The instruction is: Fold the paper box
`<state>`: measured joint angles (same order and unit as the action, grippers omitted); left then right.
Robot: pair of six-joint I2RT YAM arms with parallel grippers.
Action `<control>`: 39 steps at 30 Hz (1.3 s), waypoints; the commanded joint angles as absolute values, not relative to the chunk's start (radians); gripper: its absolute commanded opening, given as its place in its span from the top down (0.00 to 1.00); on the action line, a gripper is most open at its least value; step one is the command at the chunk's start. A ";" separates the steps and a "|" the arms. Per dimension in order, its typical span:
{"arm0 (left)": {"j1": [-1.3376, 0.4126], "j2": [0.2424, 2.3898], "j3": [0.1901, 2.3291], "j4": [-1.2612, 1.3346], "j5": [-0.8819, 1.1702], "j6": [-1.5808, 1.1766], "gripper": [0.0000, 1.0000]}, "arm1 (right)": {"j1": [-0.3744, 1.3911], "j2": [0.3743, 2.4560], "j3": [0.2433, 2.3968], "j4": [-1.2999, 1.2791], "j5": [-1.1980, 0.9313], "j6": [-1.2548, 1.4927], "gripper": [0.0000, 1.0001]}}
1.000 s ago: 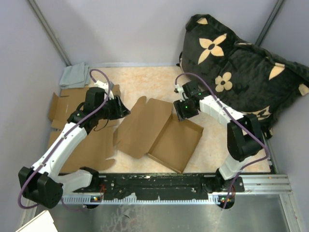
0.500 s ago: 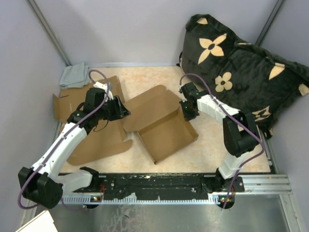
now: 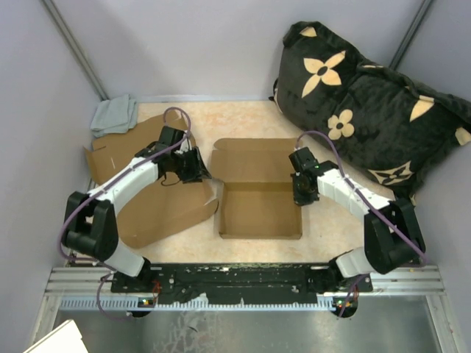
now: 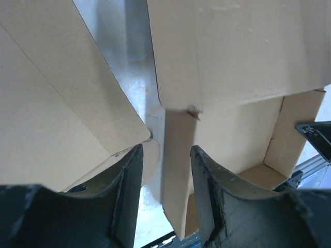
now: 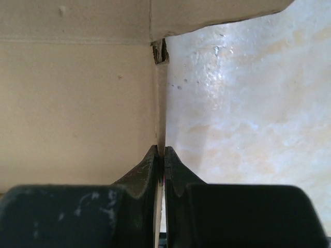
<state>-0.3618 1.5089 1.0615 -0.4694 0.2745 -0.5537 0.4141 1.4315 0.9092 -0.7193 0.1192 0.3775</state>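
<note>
From above, the brown paper box lies open at the centre, its lid flat towards twelve o'clock. Left wrist: the left gripper stands parted astride the side flap and should close squarely before folding. Right wrist: the right gripper pinches the three-o'clock wall.

White arms, blk joints, purple cables

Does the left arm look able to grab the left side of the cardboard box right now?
Likely yes. The left gripper is open, with the box's left wall standing between its fingers and nothing else in the way.
</note>
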 commanded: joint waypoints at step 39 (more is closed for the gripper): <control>-0.293 1.391 1.201 -0.678 0.204 -0.587 0.59 | 0.471 1.735 1.266 -0.430 0.181 0.019 1.00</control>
<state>-0.2943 1.3441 1.1198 -0.6834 0.1791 -0.6201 0.3916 1.6932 1.1713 -0.6117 0.1993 0.1398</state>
